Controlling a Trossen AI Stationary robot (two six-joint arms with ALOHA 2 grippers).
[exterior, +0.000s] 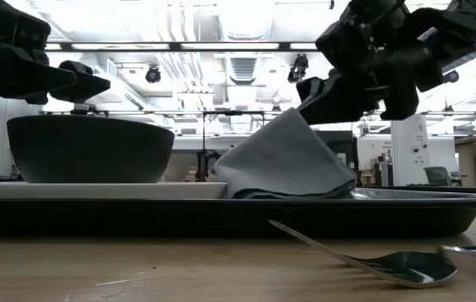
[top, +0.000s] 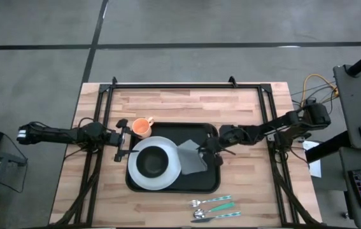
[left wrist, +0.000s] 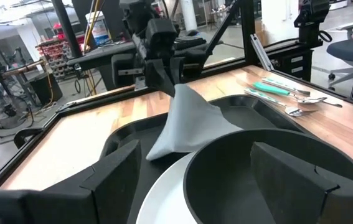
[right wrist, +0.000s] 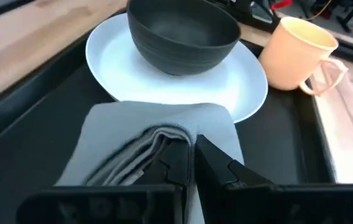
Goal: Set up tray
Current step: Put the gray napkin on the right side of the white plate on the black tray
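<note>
The tray (top: 211, 184) lies at the centre of the table (top: 167, 102), long side across, so both arms reach it from opposite ends. It carries a white plate (top: 174, 166) on its 9 o'clock half, and a dark bowl (top: 151, 162) sits centred on the plate, which stacks the two and leaves the 3 o'clock half free.

The right hand (top: 205, 150) is clenched on one edge of the grey napkin (top: 191, 158), over the tray's 3 o'clock half. The pinched edge is lifted while the opposite edge rests on the tray floor, just beside the plate rim, so the cloth stands as a tent in the low view. A grip on one edge allows the napkin to be dragged or laid flat; judged from this, the napkin step is in progress and the cloth is not yet released.

The left hand (top: 123, 141) is released, fingers spread and holding nothing, at the tray's 9 o'clock edge facing the bowl. It appears to be waiting clear of the right arm's work.

An orange cup (top: 142, 127) stands at the tray's 11 o'clock corner, touching or just over the rim; which cannot be told.

Cutlery (top: 215, 208) with green handles lies on the table at 5 o'clock, off the tray, probably yet to be loaded.
</note>
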